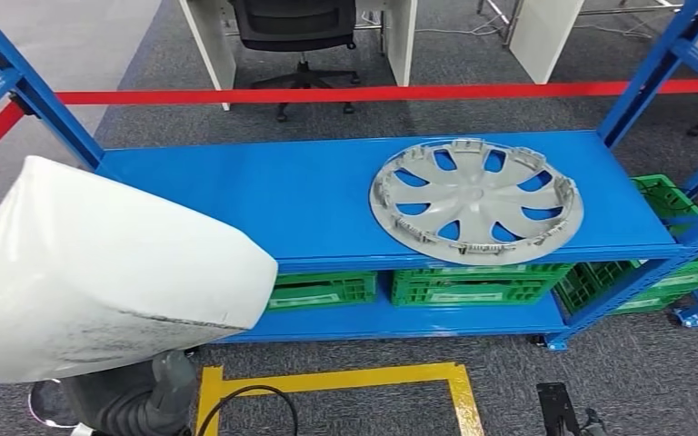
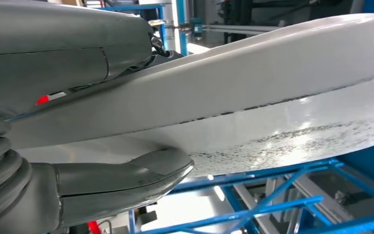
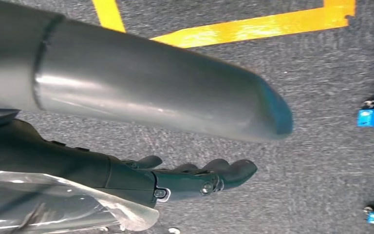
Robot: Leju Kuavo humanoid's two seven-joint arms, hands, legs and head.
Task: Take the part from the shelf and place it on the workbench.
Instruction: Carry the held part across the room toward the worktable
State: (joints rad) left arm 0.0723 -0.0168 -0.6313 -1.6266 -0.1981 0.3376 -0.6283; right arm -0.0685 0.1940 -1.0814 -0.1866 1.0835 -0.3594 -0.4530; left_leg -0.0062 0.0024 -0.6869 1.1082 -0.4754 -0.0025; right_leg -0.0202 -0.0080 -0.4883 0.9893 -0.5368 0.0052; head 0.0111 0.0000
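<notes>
Gripping the white part (image 2: 253, 97), the left hand (image 2: 78, 122) holds it long-axis toward the shelf (image 1: 264, 195); its far end is cropped; the right hand (image 3: 195, 178) hangs loosely spread.

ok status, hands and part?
Left hand grips white part, lifted off blue shelf. Right hand hangs open over floor. Grey hubcap on shelf, apart from the held part.
</notes>
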